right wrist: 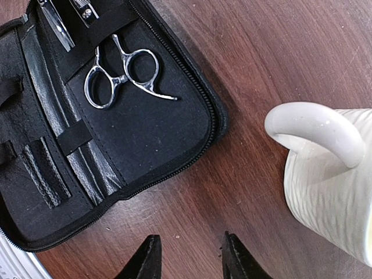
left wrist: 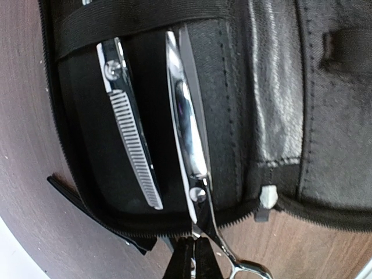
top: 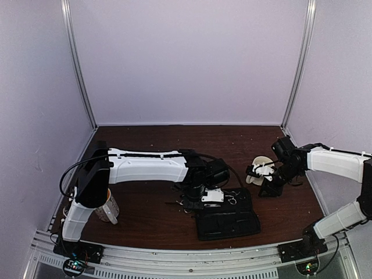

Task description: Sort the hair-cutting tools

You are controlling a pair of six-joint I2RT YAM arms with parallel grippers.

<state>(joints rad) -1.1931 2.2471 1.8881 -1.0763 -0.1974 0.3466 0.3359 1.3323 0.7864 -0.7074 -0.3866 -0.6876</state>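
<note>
Left tool [left wrist: 195,258]: fingertips together, right at the shank of the plain scissors [left wrist: 187,125], just below its pivot. The scissors are pinched. Those scissors lie in the open black case [left wrist: 279,87] just short of the elastic strap [left wrist: 116,29], ring handle poking out past the zipper edge. Toothed scissors [left wrist: 131,133] sit just beside them under that strap. Right tool [right wrist: 189,256]: fingers apart, holding nothing, over bare counter [right wrist: 279,52] between case and white mug [right wrist: 325,180].
</note>
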